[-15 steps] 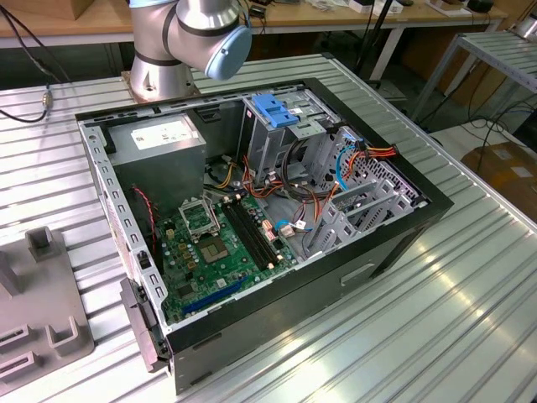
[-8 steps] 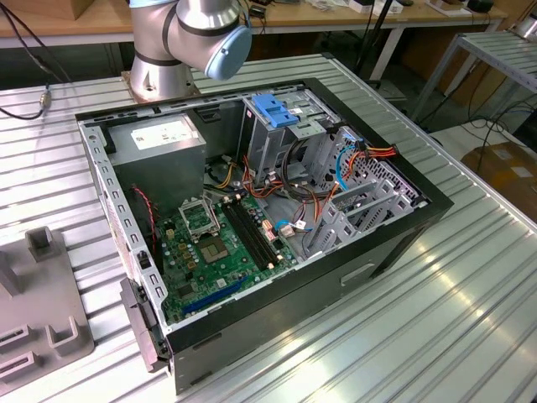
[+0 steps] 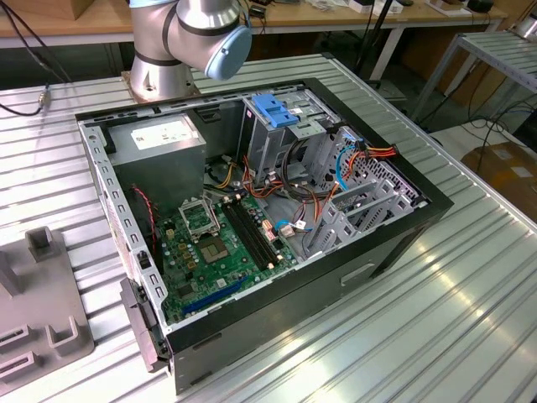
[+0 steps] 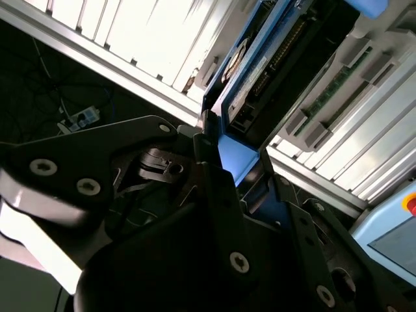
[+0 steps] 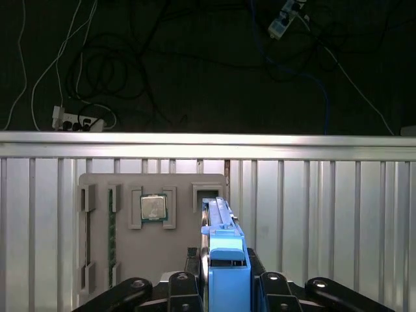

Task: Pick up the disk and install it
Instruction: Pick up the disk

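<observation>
The disk point(image 5: 218, 234) is seen edge-on in the first wrist view, its blue rail facing the camera. My gripper point(image 5: 224, 286) is shut on it, with one black finger on each side. The disk hangs over a grey fixture plate point(image 5: 188, 185) on the slatted table. In the second wrist view the disk point(image 4: 260, 71) rises away from my gripper point(image 4: 234, 159), showing a blue rail, a dark body and a connector edge. The fingers point(image 4: 208, 169) clamp its lower blue end.
An open computer case point(image 3: 394, 243) lies on the aluminium table, holding a motherboard point(image 3: 218, 243), a grey power supply box point(image 3: 159, 138) and a metal cage with a blue handle point(image 3: 277, 109). The arm's base point(image 3: 159, 75) stands behind it. The fixture point(image 3: 42, 311) holds a processor chip point(image 5: 153, 208).
</observation>
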{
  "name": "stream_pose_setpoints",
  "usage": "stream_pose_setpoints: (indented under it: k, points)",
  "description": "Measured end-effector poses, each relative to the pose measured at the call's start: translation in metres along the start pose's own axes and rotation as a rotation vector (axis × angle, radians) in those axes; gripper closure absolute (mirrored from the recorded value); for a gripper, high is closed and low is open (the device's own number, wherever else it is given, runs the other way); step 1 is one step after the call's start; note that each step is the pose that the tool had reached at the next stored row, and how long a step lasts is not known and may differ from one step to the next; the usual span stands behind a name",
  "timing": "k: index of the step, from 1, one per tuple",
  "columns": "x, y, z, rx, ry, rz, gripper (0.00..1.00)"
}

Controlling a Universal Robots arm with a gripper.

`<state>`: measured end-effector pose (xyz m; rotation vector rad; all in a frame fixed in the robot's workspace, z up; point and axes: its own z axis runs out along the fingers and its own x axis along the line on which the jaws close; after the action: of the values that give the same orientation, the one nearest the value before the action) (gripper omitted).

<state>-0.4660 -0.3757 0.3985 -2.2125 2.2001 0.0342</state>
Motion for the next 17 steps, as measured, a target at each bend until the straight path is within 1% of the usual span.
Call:
stream_pose_setpoints:
  k: [7,10,16,17]
  points:
    - [-0.0003,0.0000,-0.0108,0.0000,0.0000,0.000,0.63]
    - [-0.0004,0.0000,-0.0136,-0.0002,0.0001,0.000,0.63]
    - [-0.0008,0.0000,-0.0244,-0.0002,0.0001,0.000,0.63]
    - [-0.0009,0.0000,-0.0269,-0.0002,0.0001,0.000,0.63]
